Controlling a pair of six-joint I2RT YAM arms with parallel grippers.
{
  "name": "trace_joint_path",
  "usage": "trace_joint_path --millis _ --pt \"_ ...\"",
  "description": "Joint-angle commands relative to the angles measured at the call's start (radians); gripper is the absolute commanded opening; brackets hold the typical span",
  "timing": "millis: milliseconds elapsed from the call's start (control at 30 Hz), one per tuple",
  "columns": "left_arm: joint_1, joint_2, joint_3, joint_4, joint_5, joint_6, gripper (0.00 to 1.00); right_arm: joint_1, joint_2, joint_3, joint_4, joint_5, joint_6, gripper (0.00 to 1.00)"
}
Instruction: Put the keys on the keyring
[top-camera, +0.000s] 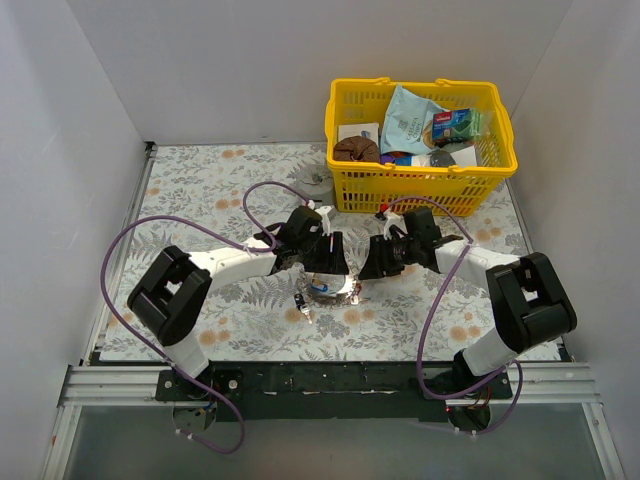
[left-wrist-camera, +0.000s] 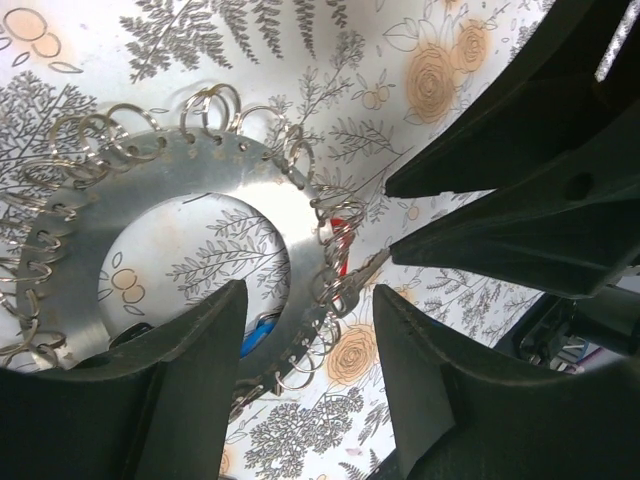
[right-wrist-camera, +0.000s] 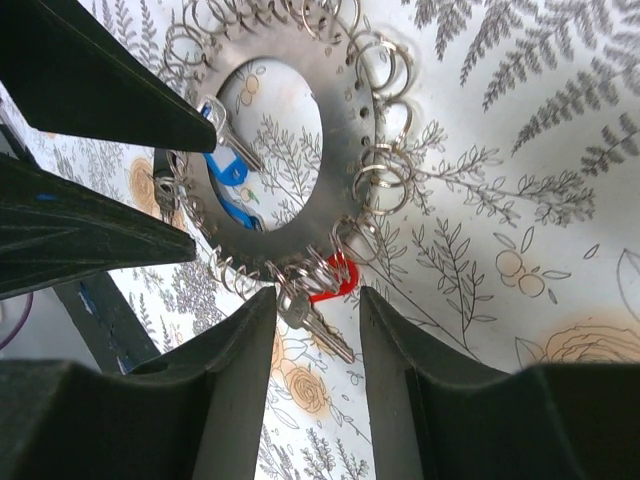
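While left gripper (left-wrist-camera: 310, 300) and right gripper (right-wrist-camera: 315, 300) hover jaws-apart over the keyring (right-wrist-camera: 340, 110), grasping pends: close right gripper on the key (right-wrist-camera: 318, 330) between its jaws.

**White Walls, Flowery Table**

We see plain white walls (top-camera: 250, 60) at 9, 12 and 3 o'clock. The table (top-camera: 200, 180) has a cloth (top-camera: 250, 325) with grey ferns and orange flowers. The light is bright and soft.

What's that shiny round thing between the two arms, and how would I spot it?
Find the yellow basket at the back of the flowered table, then come forward. Between the left claw and the right claw lies the keyring: a flat silvery disc with a big hole, its rim fringed with small wire rings, some holding keys.
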Motion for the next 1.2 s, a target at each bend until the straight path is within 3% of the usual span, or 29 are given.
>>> trace_joint_path --millis 0,500,767,1167 --pt "-0.022 0.001 0.046 -0.003 0.02 0.037 0.52 0.003 -0.025 -0.031 -0.002 -0.053 -0.028 0.47" --pt "-0.045 0.008 0.031 0.004 0.043 0.038 0.45 0.018 -0.02 -0.048 0.034 -0.153 -0.036 0.49" --pt "-0.045 -0.025 -0.008 0.029 0.071 0.021 0.42 0.04 0.021 -0.017 0.038 -0.15 -0.028 0.5" --pt "-0.044 -0.028 0.009 0.009 0.033 0.011 0.45 0.037 0.012 0.064 -0.042 -0.058 -0.06 0.49"
